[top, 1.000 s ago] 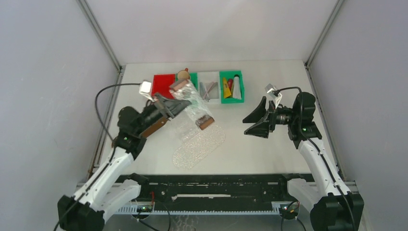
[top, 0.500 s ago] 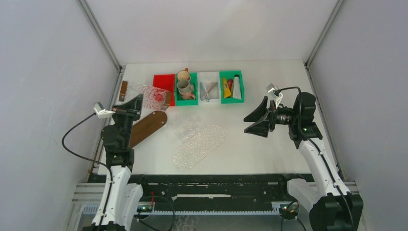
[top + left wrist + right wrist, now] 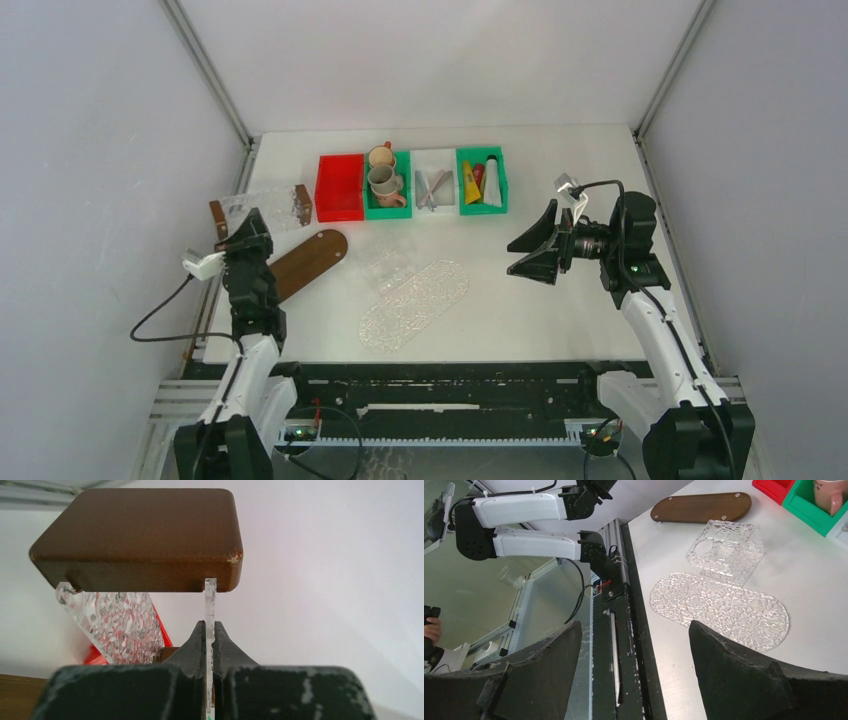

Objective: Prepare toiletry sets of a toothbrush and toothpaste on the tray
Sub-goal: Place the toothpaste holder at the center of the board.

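The left tool (image 3: 248, 228), at the left of the top view, is pinched fully shut on a thin clear wall of the tray (image 3: 262, 205). It grips just below 1 of the tray's 2 wooden handles (image 3: 140, 540), and the wrist view shows that wall edge-on between the pads. The tray looks lifted and tipped near the left edge of the surface (image 3: 560, 160), just left of the red bin. The right tool (image 3: 535, 250) hovers at the right of the frame, spread wide with nothing in it.

The toothbrushes (image 3: 433, 188) lie in the white bin (image 3: 433, 155) at upper centre. The tubes (image 3: 480, 185) lie in the green bin (image 3: 503, 180) just to its right. Nothing is on the tray yet, so I judge the step in hand to be setting it down ready for loading.

To do that well:
- Level the tray first. A pinch on 1 slick wall near an end invites it to swing or slip, so move slowly.
- Pick a bare patch below the bins, within the right tool's reach.
- Keep off the brown board (image 3: 305, 262), the clear box (image 3: 385, 265) and the oval plate (image 3: 415, 303).
- Lower until the base sits flat, and only then release.
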Robot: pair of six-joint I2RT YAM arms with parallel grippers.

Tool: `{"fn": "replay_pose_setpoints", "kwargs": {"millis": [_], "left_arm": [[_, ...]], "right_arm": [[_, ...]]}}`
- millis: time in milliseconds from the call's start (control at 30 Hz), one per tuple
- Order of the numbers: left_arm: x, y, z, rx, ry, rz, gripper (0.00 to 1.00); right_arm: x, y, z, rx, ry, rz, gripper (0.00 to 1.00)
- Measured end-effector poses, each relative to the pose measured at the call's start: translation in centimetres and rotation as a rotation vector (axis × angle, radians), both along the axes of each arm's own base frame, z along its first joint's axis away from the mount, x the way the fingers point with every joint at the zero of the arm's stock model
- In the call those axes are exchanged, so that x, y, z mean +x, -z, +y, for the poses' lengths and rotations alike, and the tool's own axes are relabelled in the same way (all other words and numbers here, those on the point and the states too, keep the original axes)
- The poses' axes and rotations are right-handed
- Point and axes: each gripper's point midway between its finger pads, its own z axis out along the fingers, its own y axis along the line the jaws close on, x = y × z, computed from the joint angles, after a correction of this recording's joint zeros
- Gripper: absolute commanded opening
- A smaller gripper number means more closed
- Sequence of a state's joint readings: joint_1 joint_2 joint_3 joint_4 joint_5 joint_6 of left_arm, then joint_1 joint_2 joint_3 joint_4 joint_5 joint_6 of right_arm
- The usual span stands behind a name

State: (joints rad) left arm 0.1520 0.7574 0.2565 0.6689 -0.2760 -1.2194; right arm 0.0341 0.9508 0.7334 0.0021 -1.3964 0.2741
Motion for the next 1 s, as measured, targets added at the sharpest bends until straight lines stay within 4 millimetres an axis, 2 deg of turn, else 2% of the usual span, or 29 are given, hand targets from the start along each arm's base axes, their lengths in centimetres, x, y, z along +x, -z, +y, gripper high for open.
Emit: {"fn": "replay_pose_setpoints", "kwargs": {"millis": [200, 400, 700, 1000], "left_arm": [[0.8, 3.1, 3.3, -0.069, -0.153, 0.035, 0.00], [2.4, 6.5, 5.2, -0.119, -0.220, 0.079, 0.00], [4.0, 10.9, 6.8, -0.165, -0.258, 0.115, 0.01], [4.7, 12.9, 7.6, -0.192, -0.276, 0.139, 0.03]], "right_arm": [[0.0, 0.0, 0.0, 0.000, 0.000, 0.001, 0.87], [0.0, 0.1, 0.0, -0.002, 0.002, 0.001, 0.86], [0.1, 0.2, -0.2, -0.003, 0.007, 0.006, 0.87], [0.3, 0.4, -0.2, -0.005, 0.008, 0.009, 0.87]]}}
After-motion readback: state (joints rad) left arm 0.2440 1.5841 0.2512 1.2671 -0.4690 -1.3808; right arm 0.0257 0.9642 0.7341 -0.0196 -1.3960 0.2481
